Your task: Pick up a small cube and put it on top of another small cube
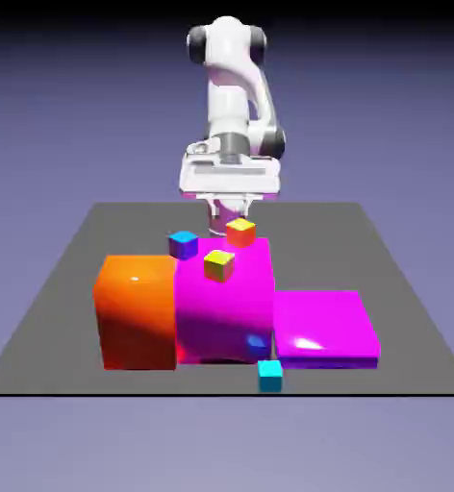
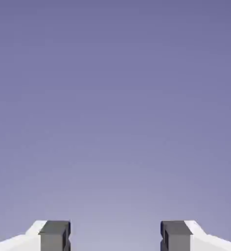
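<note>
Exterior view: at five o'clock on the flat dark-grey tabletop, tiny cyan cube, ungrasped. At twelve, white two-finger gripper, spread wide and empty. Apparently barely begun, with reaching, gripping, lifting and stacking all left to do.

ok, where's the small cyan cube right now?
Exterior view: small cyan cube at the table's near edge, right of centre, just in front of the flat magenta block.

My tally: four, three, one

I count a blue cube, orange cube, yellow cube and cyan cube, four small ones; an orange block, tall magenta block and low magenta block, three big ones; one tabletop
</note>
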`<action>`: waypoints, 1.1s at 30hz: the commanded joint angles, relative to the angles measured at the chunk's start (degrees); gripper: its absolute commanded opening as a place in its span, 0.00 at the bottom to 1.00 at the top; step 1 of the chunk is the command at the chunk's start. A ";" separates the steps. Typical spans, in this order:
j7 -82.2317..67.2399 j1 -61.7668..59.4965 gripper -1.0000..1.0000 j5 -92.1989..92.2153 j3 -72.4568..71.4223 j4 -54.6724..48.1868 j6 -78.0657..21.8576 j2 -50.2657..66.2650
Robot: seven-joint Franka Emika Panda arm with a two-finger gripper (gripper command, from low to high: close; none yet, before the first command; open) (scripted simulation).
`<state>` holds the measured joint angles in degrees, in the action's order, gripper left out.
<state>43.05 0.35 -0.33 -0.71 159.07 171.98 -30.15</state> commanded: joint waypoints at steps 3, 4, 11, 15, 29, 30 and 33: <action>1.47 -0.83 0.50 -0.82 -1.77 -4.80 -5.04 6.23; 1.96 -1.11 0.50 -1.09 -2.36 -6.40 -6.72 8.31; 5.39 -3.05 0.50 -3.00 -6.48 -17.60 -18.49 22.84; 7.35 -4.16 0.50 -4.09 -8.83 -24.01 -25.21 31.15; 14.22 -8.05 0.50 -7.90 -17.07 -46.41 -48.73 60.22; 14.61 -8.27 0.50 -8.12 -17.54 -47.69 -50.08 61.88; 15.39 -7.57 0.50 -9.45 -16.46 -46.32 -45.10 65.58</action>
<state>58.44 -7.22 -9.78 -17.17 112.75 126.88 35.42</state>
